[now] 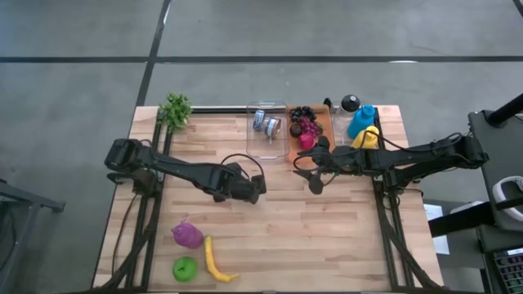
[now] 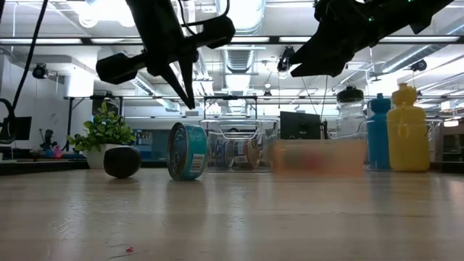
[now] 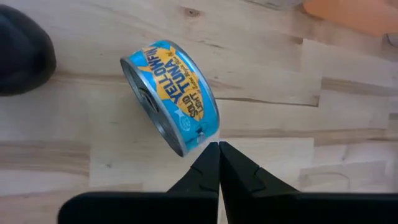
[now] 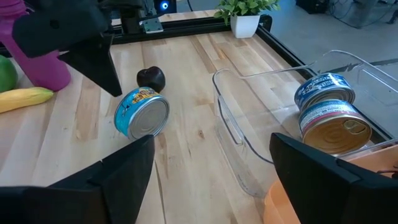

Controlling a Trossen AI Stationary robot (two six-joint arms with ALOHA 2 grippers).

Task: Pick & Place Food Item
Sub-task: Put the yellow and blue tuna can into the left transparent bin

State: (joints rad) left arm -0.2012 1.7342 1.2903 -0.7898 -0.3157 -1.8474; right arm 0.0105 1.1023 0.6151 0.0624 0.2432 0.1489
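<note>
Surface: wooden slatted table (image 1: 270,237), grey floor around it, a lit workshop room beyond.
Task's thing: blue-labelled round tuna tin (image 3: 169,94), on its edge on bare wood near the table's middle, beside a small dark round fruit (image 4: 151,78); it likely rolls easily as it stands.
Left gripper (image 3: 219,163): fingers pressed together, empty, tips hanging just above the tin, apart from it.
Right gripper (image 4: 211,155): jaws spread wide, holding nothing, raised over the table and facing the tin and the clear plastic bin (image 4: 249,155), keeping still.
Bin: holds two more tins (image 4: 328,112), so it seems the place for tins.
Tins: three in all.
Front corner: one purple toy fruit (image 1: 187,235), one yellow banana (image 1: 214,261), one green apple (image 1: 185,268).
Back edge: one small green potted plant (image 1: 176,109), one orange tray (image 1: 320,121) of dark and red fruit, bottles beside it.
</note>
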